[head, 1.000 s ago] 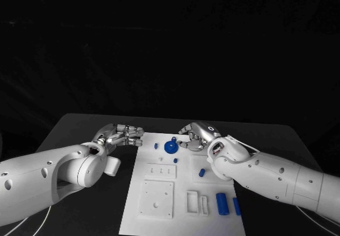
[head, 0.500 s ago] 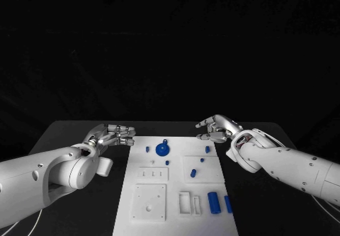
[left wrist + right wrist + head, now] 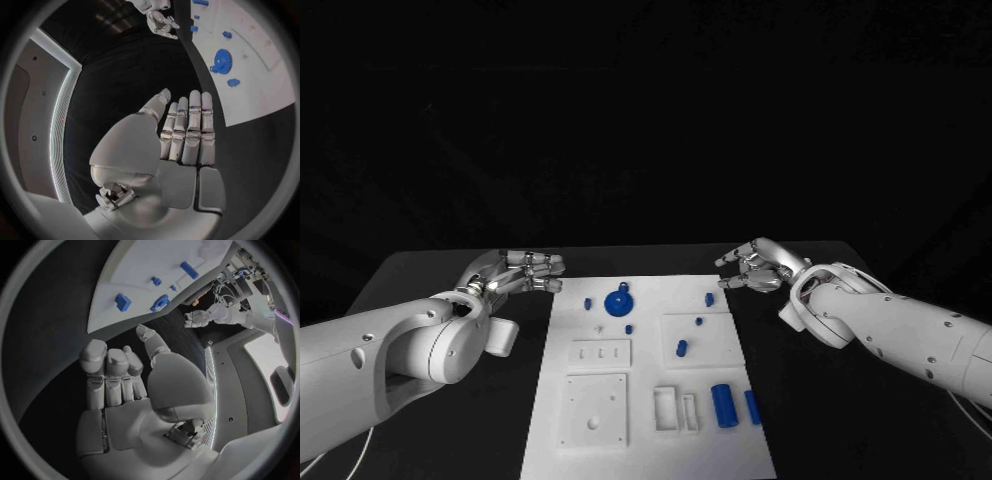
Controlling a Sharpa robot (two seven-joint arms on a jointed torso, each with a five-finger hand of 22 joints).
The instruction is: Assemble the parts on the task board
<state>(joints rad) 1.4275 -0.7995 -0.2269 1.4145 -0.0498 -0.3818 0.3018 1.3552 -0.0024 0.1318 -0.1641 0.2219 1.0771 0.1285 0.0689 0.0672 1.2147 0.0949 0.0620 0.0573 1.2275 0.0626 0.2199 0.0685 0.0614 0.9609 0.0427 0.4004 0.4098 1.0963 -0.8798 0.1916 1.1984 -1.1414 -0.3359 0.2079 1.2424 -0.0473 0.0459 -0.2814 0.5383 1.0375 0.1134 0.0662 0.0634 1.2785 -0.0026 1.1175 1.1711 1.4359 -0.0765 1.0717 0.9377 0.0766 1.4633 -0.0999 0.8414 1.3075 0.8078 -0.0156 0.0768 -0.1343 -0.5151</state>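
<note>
The white task board [image 3: 646, 452] lies in the middle of the black table. A blue gear [image 3: 619, 300] sits near its far edge, with small blue parts [image 3: 681, 348] around it and two blue cylinders [image 3: 724, 403] nearer me. My left hand [image 3: 516, 272] hovers over the table just left of the board's far corner, holding nothing. My right hand [image 3: 759, 268] hovers just off the far right corner, also holding nothing. In the left wrist view my left hand [image 3: 181, 135] has straight fingers, and the gear [image 3: 222, 59] lies beyond them. The right wrist view has my right hand [image 3: 119, 380] empty beside the board [image 3: 162, 260].
Bare black table [image 3: 848, 420] flanks the board on both sides. White raised blocks with slots [image 3: 600, 352] and a larger square plate [image 3: 596, 410] stand on the board's near left half.
My right hand has left the blue gear and moved right, off the board. My left hand has drawn a little left. The camera has shifted too.
</note>
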